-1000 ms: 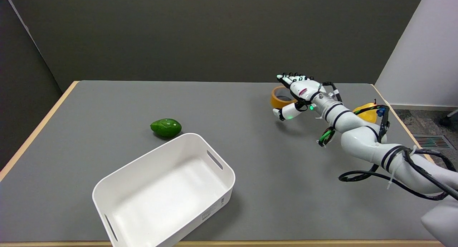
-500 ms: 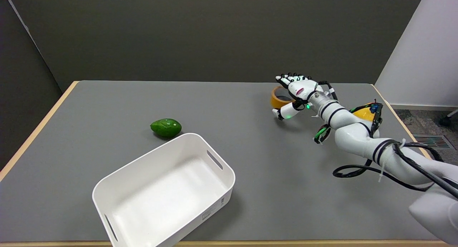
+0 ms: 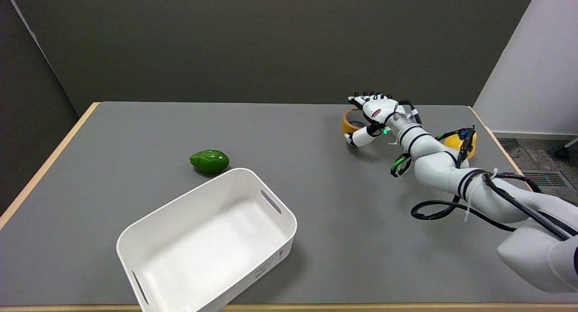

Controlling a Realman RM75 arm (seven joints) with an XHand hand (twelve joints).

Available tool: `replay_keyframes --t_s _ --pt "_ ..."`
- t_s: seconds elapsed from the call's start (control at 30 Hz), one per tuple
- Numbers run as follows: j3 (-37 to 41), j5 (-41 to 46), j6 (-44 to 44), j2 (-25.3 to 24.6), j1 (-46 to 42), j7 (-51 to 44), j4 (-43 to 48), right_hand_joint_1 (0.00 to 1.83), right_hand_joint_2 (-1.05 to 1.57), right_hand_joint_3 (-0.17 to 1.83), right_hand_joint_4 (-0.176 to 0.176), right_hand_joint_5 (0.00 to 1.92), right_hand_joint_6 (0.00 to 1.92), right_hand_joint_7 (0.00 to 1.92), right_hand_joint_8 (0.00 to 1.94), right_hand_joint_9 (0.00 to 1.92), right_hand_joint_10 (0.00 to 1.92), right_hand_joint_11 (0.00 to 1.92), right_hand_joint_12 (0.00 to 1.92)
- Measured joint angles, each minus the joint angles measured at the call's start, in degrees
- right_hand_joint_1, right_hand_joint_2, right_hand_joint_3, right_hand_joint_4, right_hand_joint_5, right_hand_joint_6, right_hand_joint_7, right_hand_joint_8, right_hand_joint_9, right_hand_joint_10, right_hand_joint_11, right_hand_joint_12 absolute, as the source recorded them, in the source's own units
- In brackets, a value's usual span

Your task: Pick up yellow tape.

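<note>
Right hand (image 3: 373, 114) at the yellow tape (image 3: 348, 123), upper right of frame, no grasp visible.
Fingers (image 3: 364, 97) are extended over the far side of the roll and the thumb (image 3: 359, 139) sits spread at its near side, so the hand is wide open around the tape; can't tell whether anything is actually touching it. Tape lies flat on the grey table (image 3: 135, 131), partly hidden behind the palm. White arm (image 3: 451, 172) runs in from the lower right with black cable looped beside it. Yellow-orange object (image 3: 454, 142) sits behind the arm near the right table edge, mostly covered. Green avocado-like object (image 3: 209, 161) is left of centre, just beyond the far corner of the white bin (image 3: 180, 203) at lower left, well apart from the tape.
</note>
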Motion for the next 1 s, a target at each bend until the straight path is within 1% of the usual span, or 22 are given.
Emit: replay_keyframes --t_s 0.1,0.17,0.23,0.3,0.37,0.43,0.57,0.6,0.63,0.67,0.7,0.73,0.8,1.0 --pt "-0.3 0.1 0.5 -0.4 0.5 0.0 -1.0 0.57 0.61 0.98 0.074 0.12 0.39 0.24 0.32 0.23 0.69 0.15 1.25" --pt "-0.5 0.1 0.8 -0.6 0.8 0.0 -1.6 0.63 0.62 0.95 0.073 0.15 0.38 0.27 0.32 0.26 0.72 0.17 1.33" --pt "-0.6 0.1 1.0 -0.8 1.0 0.0 -2.0 0.64 0.62 0.95 0.073 0.17 0.4 0.3 0.34 0.29 0.75 0.19 1.35" --pt "-0.8 0.1 1.2 -1.0 1.2 0.0 -2.3 0.68 0.64 0.95 0.076 0.22 0.47 0.39 0.44 0.36 0.84 0.26 1.43" --pt "-0.9 0.1 1.4 -1.2 1.3 0.0 -2.6 0.72 0.66 0.94 0.08 0.25 0.51 0.44 0.48 0.4 0.9 0.31 1.48" --pt "-0.9 0.1 1.7 -1.3 1.4 0.0 -2.8 0.79 0.7 0.93 0.092 0.34 0.68 0.51 0.58 0.47 1.0 0.4 1.54" --pt "-1.1 0.1 2.4 -1.6 1.5 0.0 -3.0 0.87 0.76 0.91 0.109 0.42 0.9 0.62 0.8 0.58 1.15 0.51 1.6" --pt "-1.1 0.2 2.6 -1.7 1.5 0.0 -3.0 0.93 0.84 0.79 0.07 0.44 1.04 0.67 0.93 0.62 1.19 0.55 1.63" --pt "-1.1 0.2 2.7 -1.7 1.5 0.0 -3.0 1.03 0.97 0.56 -0.009 0.47 1.24 0.73 1.11 0.67 1.25 0.6 1.67" --pt "-1.2 0.2 2.9 -1.8 1.5 0.0 -3.0 1.13 1.13 0.3 -0.1 0.51 1.47 0.8 1.32 0.72 1.32 0.65 1.72" --pt "-1.2 0.2 3.1 -1.9 1.4 0.0 -3.0 1.17 1.2 0.18 -0.132 0.52 1.54 0.83 1.39 0.76 1.31 0.67 1.71" --pt "-1.2 0.2 3.2 -1.9 1.4 0.0 -2.9 1.18 1.21 0.13 -0.136 0.53 1.53 0.84 1.37 0.78 1.27 0.67 1.67" --pt "-1.2 0.2 3.7 -2.0 1.2 0.0 -2.7 1.18 1.22 0.12 -0.15 0.54 1.51 0.85 1.39 0.82 1.27 0.76 1.7" --pt "-1.3 0.2 4.8 -2.0 0.5 0.0 -1.7 1.18 1.19 0.16 -0.152 0.55 1.5 0.86 1.39 0.85 1.29 0.82 1.76"
